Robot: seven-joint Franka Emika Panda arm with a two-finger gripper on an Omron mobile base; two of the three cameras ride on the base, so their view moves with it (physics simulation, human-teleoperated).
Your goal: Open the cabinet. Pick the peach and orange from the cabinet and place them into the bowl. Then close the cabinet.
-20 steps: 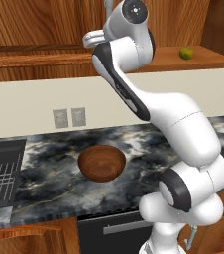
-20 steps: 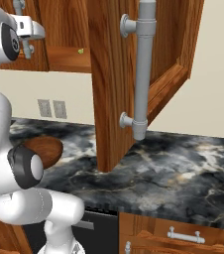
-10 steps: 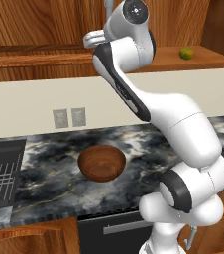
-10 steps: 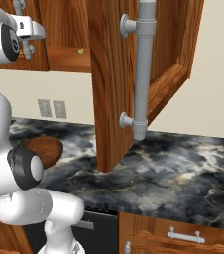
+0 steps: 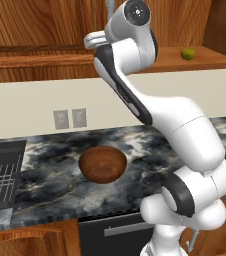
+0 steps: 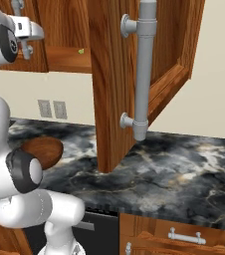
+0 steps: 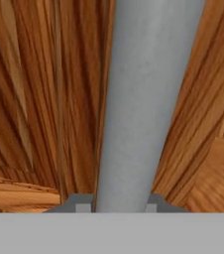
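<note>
My gripper (image 7: 120,204) is raised to the cabinet's left door (image 6: 35,35) and shut on its vertical grey bar handle (image 7: 148,99), which runs up between the jaws in the hand view. The cabinet's right door (image 6: 109,84) hangs open, its long grey handle (image 6: 145,69) facing outward. The orange (image 5: 186,53), a small yellow-green fruit, rests on the open shelf at the right and appears as a speck of yellow-green (image 6: 81,51) in the right base view. The peach is hidden. On the counter below stands the dark wooden bowl (image 5: 103,164), with nothing in it.
The dark marbled counter (image 5: 50,195) runs under the cabinet, with a black stove grate (image 5: 0,175) at its left end. Two wall outlets (image 5: 70,118) sit on the cream backsplash. The open right door overhangs the counter (image 6: 184,169). Drawers with short grey handles (image 6: 186,236) lie below.
The jaws have closed on the left door's bar handle. The arm, the doors and the fruit stand where they were.
</note>
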